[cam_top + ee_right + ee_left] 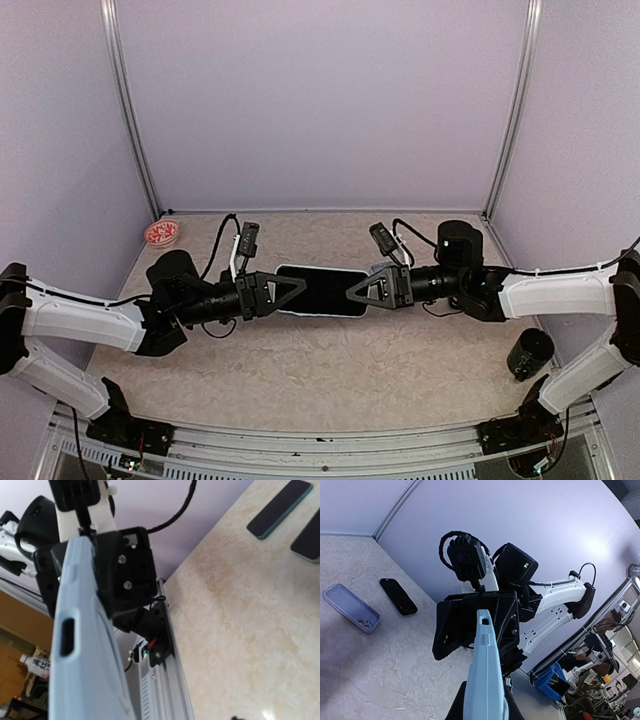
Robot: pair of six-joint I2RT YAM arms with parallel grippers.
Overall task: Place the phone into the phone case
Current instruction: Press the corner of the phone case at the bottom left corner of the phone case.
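Observation:
A black phone [322, 290] lies face up inside a light blue phone case, whose rim [300, 313] shows around it, held level above the table's middle. My left gripper [287, 290] is shut on the case's left end and my right gripper [362, 290] is closing on its right end. In the left wrist view the case's edge [485, 680] runs up from my jaws to the right gripper [472, 627]. In the right wrist view the case's edge [80, 645] fills the left side, with the left gripper [117, 575] behind it.
A red-and-white round dish [162, 233] sits at the back left corner and a black cylinder [528, 352] at the front right. The left wrist view shows a clear case [351, 608] and a black phone [398, 596] on the table. The right wrist view shows two dark phones [279, 509] [307, 539].

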